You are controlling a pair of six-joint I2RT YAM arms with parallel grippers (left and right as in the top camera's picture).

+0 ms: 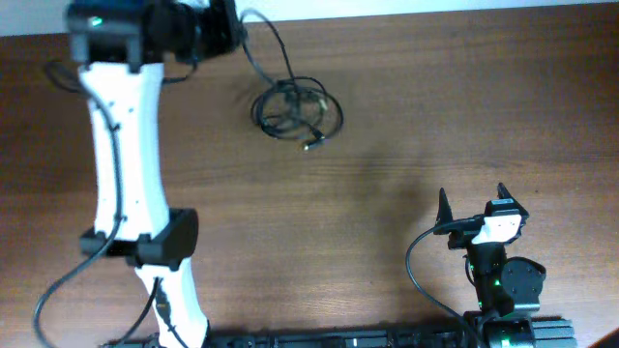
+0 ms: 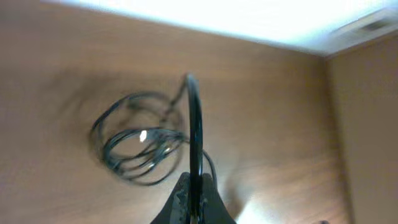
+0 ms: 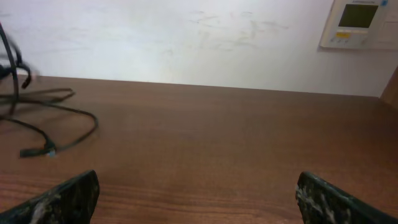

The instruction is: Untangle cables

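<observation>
The cables [image 1: 295,111] lie as a small coiled black bundle on the wooden table at the back centre. One cord rises from the bundle up to my left gripper [image 1: 230,27] at the back left. In the left wrist view my left gripper [image 2: 194,198] is shut on that black cord [image 2: 194,130], which runs up from the jaws and arcs over to the bundle [image 2: 140,146] on the table below. My right gripper [image 1: 473,205] is open and empty at the front right, far from the bundle. The right wrist view shows the bundle's edge [image 3: 43,124] at far left, with the open jaws [image 3: 198,193].
The left arm [image 1: 126,164] stretches from the front left base to the back left. The table's back edge meets a white wall [image 3: 186,37]. A wall thermostat [image 3: 359,23] shows at upper right of the right wrist view.
</observation>
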